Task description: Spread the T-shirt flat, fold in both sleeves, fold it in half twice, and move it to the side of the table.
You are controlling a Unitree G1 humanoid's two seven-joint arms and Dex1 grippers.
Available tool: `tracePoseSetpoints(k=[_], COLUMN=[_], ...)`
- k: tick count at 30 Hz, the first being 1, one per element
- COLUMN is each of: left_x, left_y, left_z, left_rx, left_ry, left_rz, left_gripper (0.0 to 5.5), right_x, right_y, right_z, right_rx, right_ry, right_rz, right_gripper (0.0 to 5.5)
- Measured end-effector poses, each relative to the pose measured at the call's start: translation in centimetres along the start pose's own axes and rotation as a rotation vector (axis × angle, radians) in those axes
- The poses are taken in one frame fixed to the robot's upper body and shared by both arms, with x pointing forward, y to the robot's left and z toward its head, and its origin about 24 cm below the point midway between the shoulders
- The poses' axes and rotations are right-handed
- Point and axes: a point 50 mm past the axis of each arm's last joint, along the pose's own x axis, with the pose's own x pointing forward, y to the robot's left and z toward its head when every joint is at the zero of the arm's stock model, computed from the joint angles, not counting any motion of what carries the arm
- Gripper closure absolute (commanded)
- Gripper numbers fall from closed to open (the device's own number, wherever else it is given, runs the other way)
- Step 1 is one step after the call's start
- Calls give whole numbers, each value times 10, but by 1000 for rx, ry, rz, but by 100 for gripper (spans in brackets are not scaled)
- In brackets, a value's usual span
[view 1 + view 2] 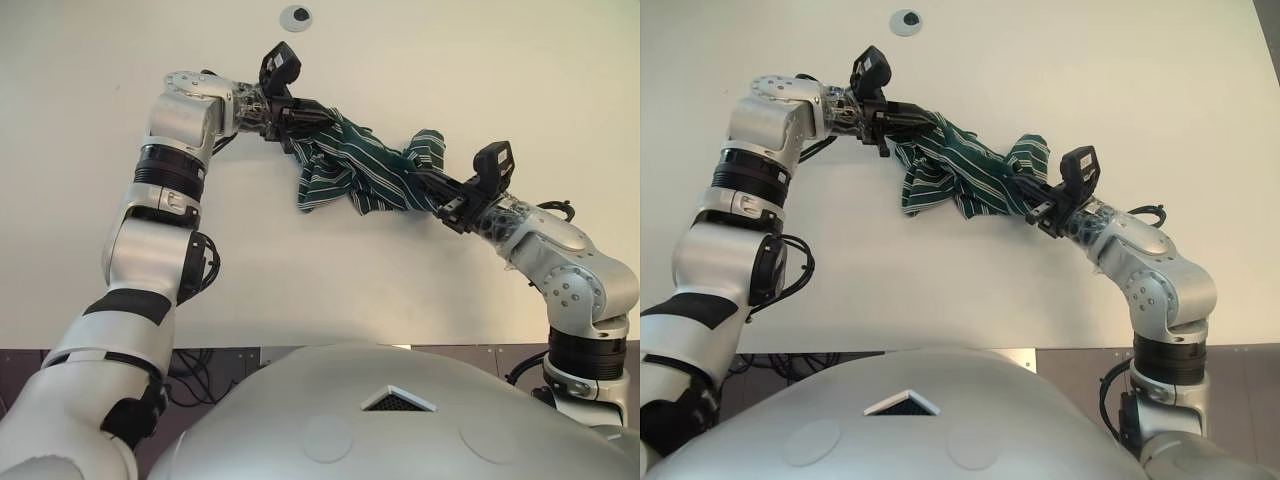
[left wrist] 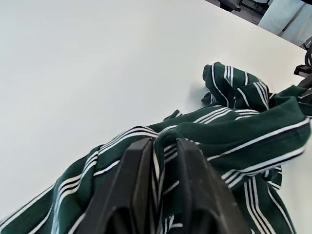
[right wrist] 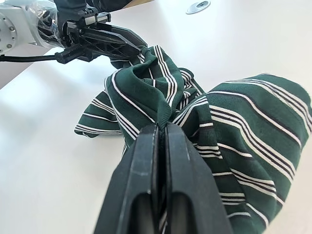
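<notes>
The green, white-striped T-shirt is bunched into a crumpled rope between the two claws, over the middle of the white table. The left claw is clenched on the end farther from the robot. In the left wrist view its two black fingers pinch a fold, and their tips are partly buried in the cloth. The right claw is clamped on the nearer end, with cloth squeezed in the narrow slit between its fingers. Sleeves, collar and hem cannot be told apart in the folds. Whether the drooping lower fold touches the table is unclear. A small round disc lies near the far edge.
</notes>
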Motion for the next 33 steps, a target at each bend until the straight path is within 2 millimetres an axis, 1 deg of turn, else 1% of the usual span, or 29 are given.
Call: tracePoseSetpoints(k=[3,9,11,12,16,18,20,22,24,25,27,29,33], left_x=[0,-2,-12,-18,-42,-52,-58,-63,-73,-78,-86,-92,-104], left_y=[0,-1,-1,-1,-6,-8,-10,-9,-6,-5,2,9,19], left_z=[-2,-2,4,8,27,33,41,47,64,79,94,102,134], left_rx=[-10,-28,-2,11,63,68,80,91,125,157,190,209,302], left_ry=[6,9,-3,-10,-58,-76,-99,-115,-158,-187,-206,-212,-206], left_rz=[-6,-29,-32,-29,-21,-9,-2,25,74,98,143,183,272], left_gripper=[547,547,547,547,547,547,547,547,547,547,547,547,547], right_x=[1,1,2,3,10,13,15,21,28,32,40,49,65], right_y=[0,1,1,0,4,2,-2,-4,-8,-8,-7,-10,-20], right_z=[-1,0,7,13,52,66,84,97,118,135,158,173,210], right_rx=[1,-3,-17,-29,-115,-141,-192,-212,-264,-310,-380,-426,-517], right_ry=[1,-1,-21,-40,-138,-163,-175,-196,-234,-263,-296,-306,-326], right_rz=[2,7,14,20,96,107,110,125,135,141,159,164,133], right_gripper=[550,550,550,550,550,550,550,550,550,550,550,550,550])
